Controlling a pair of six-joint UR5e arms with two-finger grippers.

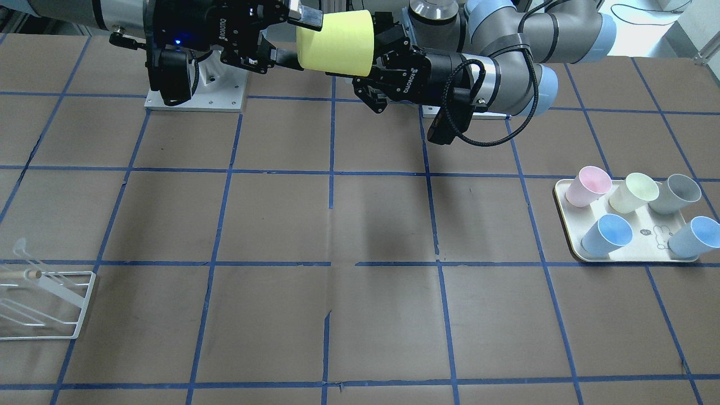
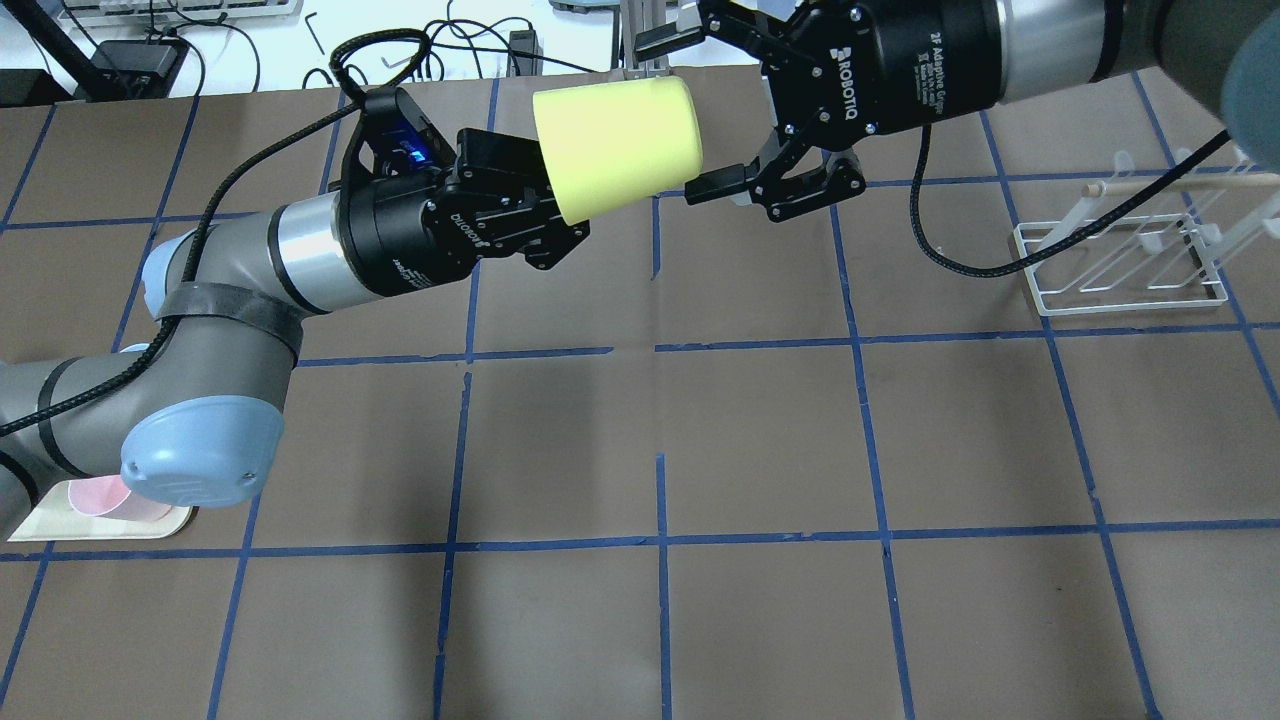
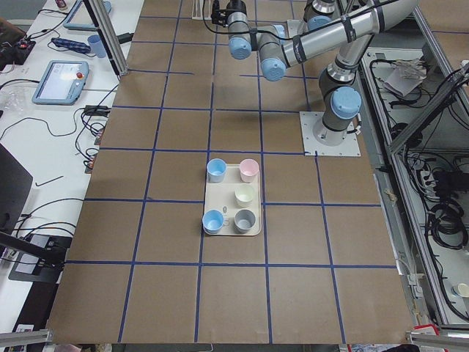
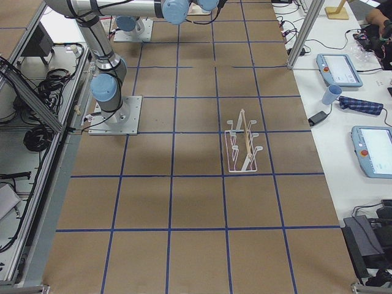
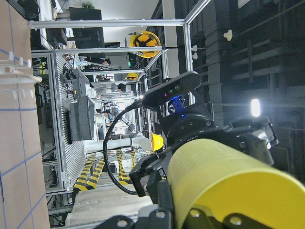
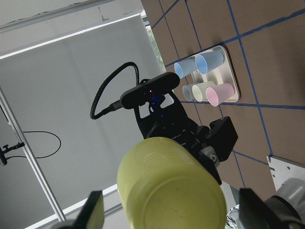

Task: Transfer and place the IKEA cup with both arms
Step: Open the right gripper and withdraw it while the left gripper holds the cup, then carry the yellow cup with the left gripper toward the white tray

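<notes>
The lime-yellow IKEA cup (image 2: pixel 615 145) is held on its side in the air above the middle of the table's robot side. My left gripper (image 2: pixel 555 200) is shut on its rim end. My right gripper (image 2: pixel 688 112) is open, with one finger on each side of the cup's base end, apart from it. In the front-facing view the cup (image 1: pixel 334 42) lies between the left gripper (image 1: pixel 374 56) and the right gripper (image 1: pixel 297 38). The right wrist view shows the cup's base (image 6: pixel 171 186) between wide-spread fingers (image 6: pixel 93 214). The cup also fills the lower right of the left wrist view (image 5: pixel 228 181).
A cream tray (image 1: pixel 641 250) on the robot's left holds a pink cup (image 1: pixel 588 185), a pale cream cup (image 1: pixel 633 192), a grey cup (image 1: pixel 675 194) and two light blue cups (image 1: pixel 607 235). A white wire rack (image 2: pixel 1120 260) stands on the robot's right.
</notes>
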